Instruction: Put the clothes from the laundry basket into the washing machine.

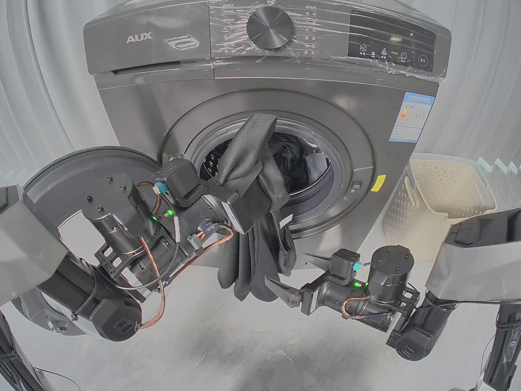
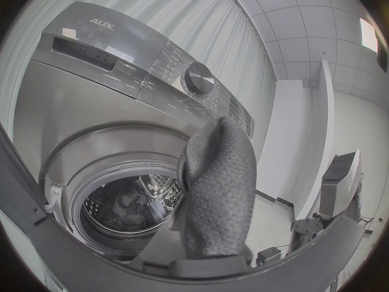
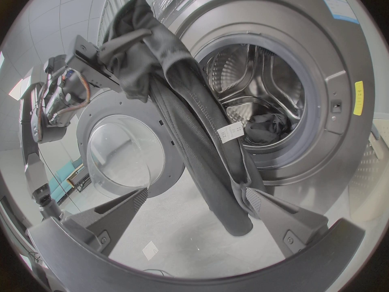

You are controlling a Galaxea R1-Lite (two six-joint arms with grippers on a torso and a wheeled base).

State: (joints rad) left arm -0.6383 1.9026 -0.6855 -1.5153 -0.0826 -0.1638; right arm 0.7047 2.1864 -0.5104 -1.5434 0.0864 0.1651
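The left tool (image 1: 244,205) is clenched on a dark garment (image 1: 255,245) at the mouth of the washing machine (image 1: 336,109). The garment's upper end leans into the drum; most of it hangs outside, below the opening. The right tool (image 1: 297,276) is released, jaws spread beside the hanging end. Other dark clothes (image 1: 296,169) already lie in the drum. The laundry basket (image 1: 434,202) stands to the right of the machine. Judgement: the task is well advanced, and this garment remains to be pushed in.

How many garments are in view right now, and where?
2. One dark garment hangs from the left gripper before the washing machine's opening; one dark bundle lies inside the drum and may hide more.
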